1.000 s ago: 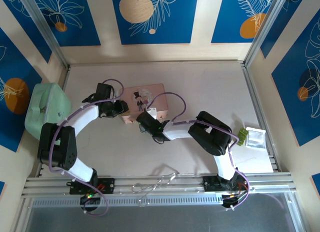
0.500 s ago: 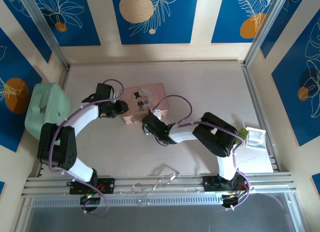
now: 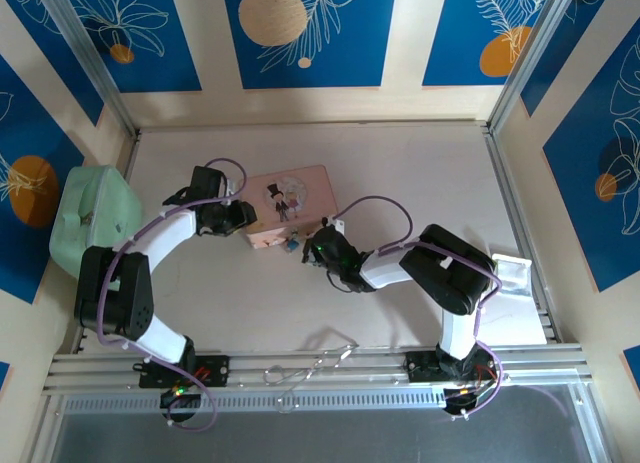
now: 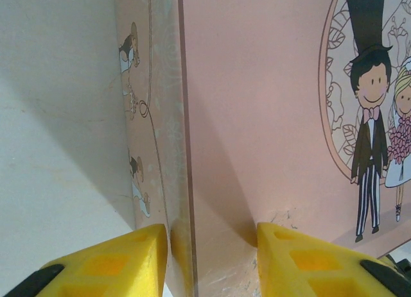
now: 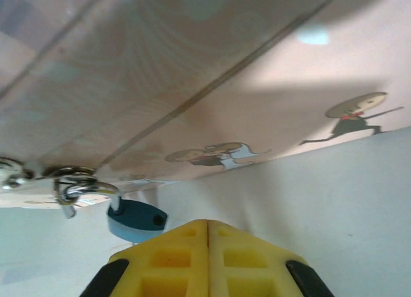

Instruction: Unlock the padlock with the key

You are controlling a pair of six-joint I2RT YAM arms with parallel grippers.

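Your right gripper [image 5: 207,255] has pinched closed, pads together with nothing visible between them. Since a second ago it has slid rightward off the pink tin [image 3: 312,183], uncovering the teal padlock [image 5: 136,220], which hangs just beyond it from the tin's silvery hasp [image 5: 70,181]. Your left gripper [image 4: 212,258] grips the tin's edge. Around them are the pale table [image 3: 420,173] and blue leaf-print wall panels [image 3: 330,43].

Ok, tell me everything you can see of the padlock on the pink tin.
The padlock is tiny, with a rounded dark teal-blue body that looks like painted metal and a silvery shackle. The shackle is hooked through the metal clasp on the pink tin, so the body hangs tilted, just above the table. The shut right gripper sits close beside it; contact is unclear.
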